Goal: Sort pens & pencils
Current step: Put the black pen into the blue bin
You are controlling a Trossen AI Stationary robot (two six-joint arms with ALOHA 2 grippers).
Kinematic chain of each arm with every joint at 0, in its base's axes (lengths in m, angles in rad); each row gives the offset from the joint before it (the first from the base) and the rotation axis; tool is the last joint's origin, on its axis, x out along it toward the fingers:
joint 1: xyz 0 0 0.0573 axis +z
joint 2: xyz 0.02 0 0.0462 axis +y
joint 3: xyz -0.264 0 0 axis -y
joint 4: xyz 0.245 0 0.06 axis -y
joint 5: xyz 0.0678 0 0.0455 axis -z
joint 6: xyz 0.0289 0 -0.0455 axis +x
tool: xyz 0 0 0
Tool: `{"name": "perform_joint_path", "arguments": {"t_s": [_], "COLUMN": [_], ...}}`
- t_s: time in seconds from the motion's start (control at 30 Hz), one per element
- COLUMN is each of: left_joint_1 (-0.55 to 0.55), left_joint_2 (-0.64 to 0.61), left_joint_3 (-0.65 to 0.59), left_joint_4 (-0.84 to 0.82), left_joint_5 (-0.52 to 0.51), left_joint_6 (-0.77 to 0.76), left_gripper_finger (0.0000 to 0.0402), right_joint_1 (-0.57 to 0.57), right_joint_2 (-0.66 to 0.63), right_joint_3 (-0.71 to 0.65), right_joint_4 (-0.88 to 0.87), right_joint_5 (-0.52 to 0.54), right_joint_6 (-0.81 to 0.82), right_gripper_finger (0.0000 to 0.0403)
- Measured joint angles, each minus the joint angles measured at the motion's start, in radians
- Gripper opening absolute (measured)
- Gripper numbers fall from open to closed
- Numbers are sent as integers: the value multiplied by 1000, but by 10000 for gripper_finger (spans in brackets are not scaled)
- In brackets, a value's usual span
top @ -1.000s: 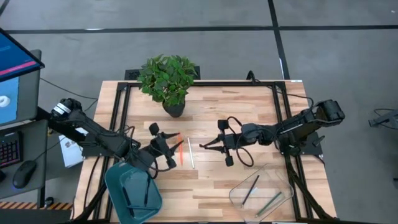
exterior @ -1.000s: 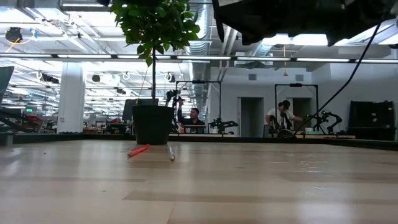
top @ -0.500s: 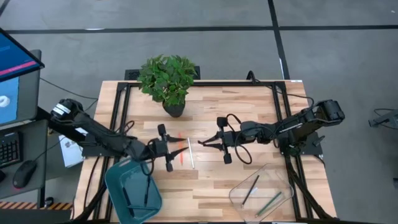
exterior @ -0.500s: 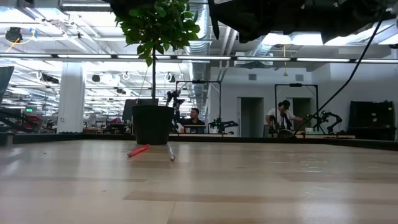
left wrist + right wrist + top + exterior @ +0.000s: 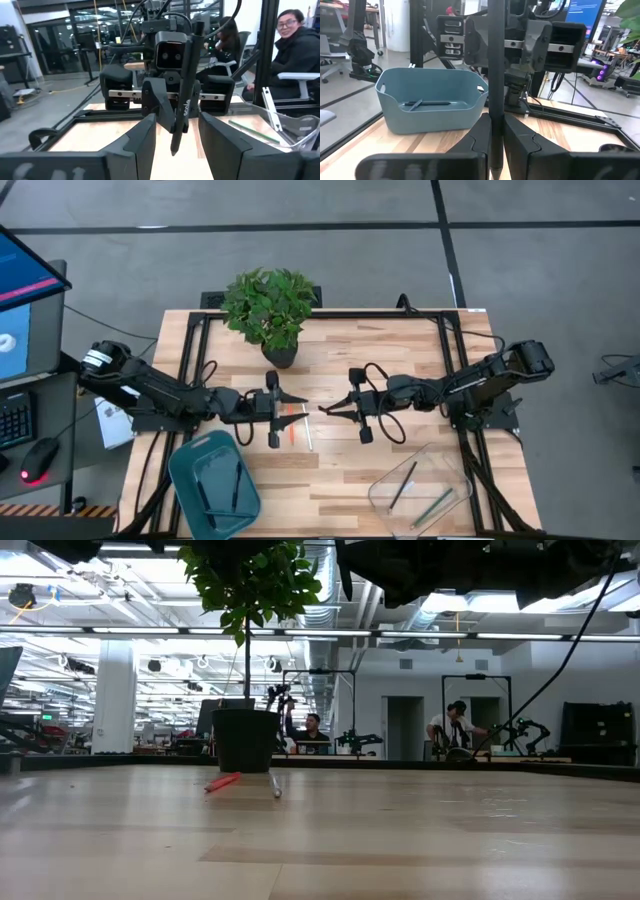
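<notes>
My right gripper (image 5: 325, 411) (image 5: 495, 145) hovers over the table's middle, shut on a black pen (image 5: 495, 75) (image 5: 186, 90) that stands about upright. My left gripper (image 5: 295, 407) (image 5: 177, 145) faces it from the table's left, open. In the left wrist view its fingers stand on either side of the pen's lower tip without touching. Below them an orange-red pen (image 5: 291, 422) (image 5: 222, 781) and a white pen (image 5: 308, 430) (image 5: 276, 786) lie flat on the wood. The low view shows my right gripper's fingers at its top edge. My right gripper pinches the black pen's lower shaft (image 5: 495, 112) between its two fingers (image 5: 482, 137). The fingers come level from the table's right and lie across the pen. The pen is lifted clear, slightly tilted, with most of its length above the fingers.
A potted plant (image 5: 268, 305) stands at the far edge. A blue bin (image 5: 200, 470) with two dark pens sits near left, and a clear container (image 5: 440, 465) with two pencils near right. A seated person (image 5: 295, 45) shows beyond the table.
My left gripper has turned and shifted slightly toward the table's right, ending level and facing my right gripper. My right gripper has barely moved with its pen. The orange-red and white pens have stayed put.
</notes>
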Motion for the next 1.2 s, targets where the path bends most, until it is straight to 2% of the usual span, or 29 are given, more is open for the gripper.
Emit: {"name": "perform_joint_path", "arguments": {"t_s": [0.5,0.87,1.2], "left_joint_1": [88,98,98], "left_joint_2": [12,11,11], "left_joint_3": [0,0,0], "left_joint_4": [48,24,15], "left_joint_5": [192,196,196], "left_joint_6": [-26,-33,-34], "left_gripper_finger": [142,142,142], "right_joint_1": [-16,-28,-35], "right_joint_2": [20,132,132], "right_joint_3": [0,73,96], "right_joint_4": [61,54,21], "right_joint_5": [-3,-6,-9], "right_joint_6": [-15,-17,-24], "right_gripper_finger": [59,59,59]}}
